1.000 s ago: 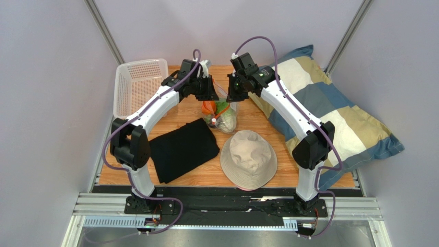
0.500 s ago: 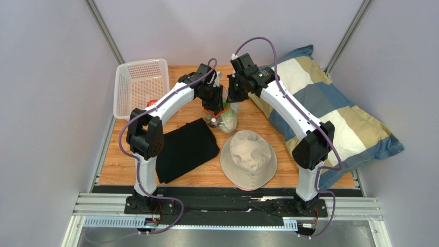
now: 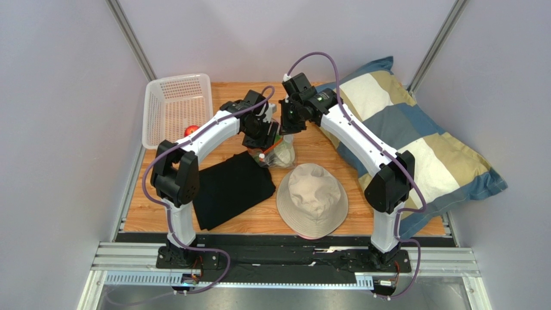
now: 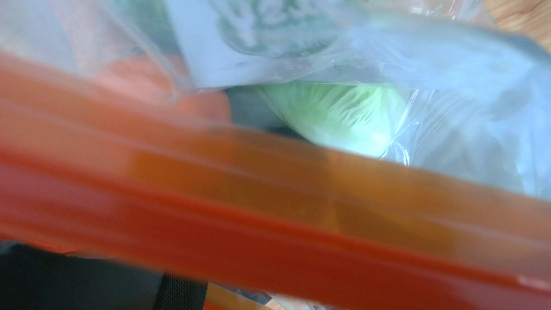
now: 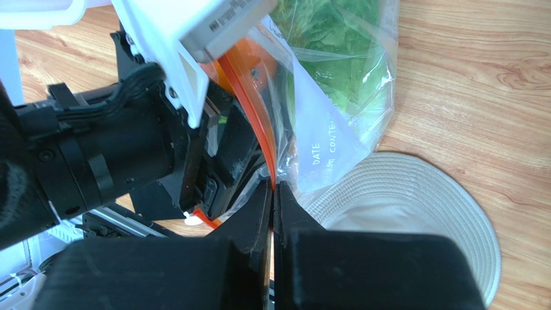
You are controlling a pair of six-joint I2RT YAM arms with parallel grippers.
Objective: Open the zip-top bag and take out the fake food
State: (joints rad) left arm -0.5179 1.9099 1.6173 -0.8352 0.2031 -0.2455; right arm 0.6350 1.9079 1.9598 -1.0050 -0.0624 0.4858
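The right end effector [image 5: 273, 191] is clenched: its two black fingers [image 5: 294, 213] are pressed together with the orange-red zip strip [image 5: 253, 113] of the zip-top bag [image 5: 336, 123] pinched between their tips. The strip runs up and away from the tips, and the clear plastic hangs off it toward the table [image 5: 465, 77], with a white label [image 5: 321, 150] printed "DATE" facing the wrist camera.

The left end effector [image 3: 263, 134] sits right against the bag's other side, at the mouth. It is partly open. Its own camera is filled by the blurred zip strip [image 4: 259, 226] lying across the picture, with crinkled film [image 4: 453, 123] behind it.

Inside the bag a pale green cabbage [image 4: 336, 116] shows through the plastic, and an orange fruit [image 5: 254, 64] sits by the strip. From above, the bag [image 3: 279, 154] lies mid-table toward the far edge, between the two end effectors, with the right one [image 3: 286, 126] over its top.

A red apple [image 3: 191, 130] lies in the white mesh basket [image 3: 173, 100] at the far left corner. A black cloth [image 3: 229, 187] lies left of centre, and a beige hat [image 3: 312, 199] lies toward the near edge, its brim just beside the bag. A striped pillow [image 3: 414, 142] lies along the right edge.
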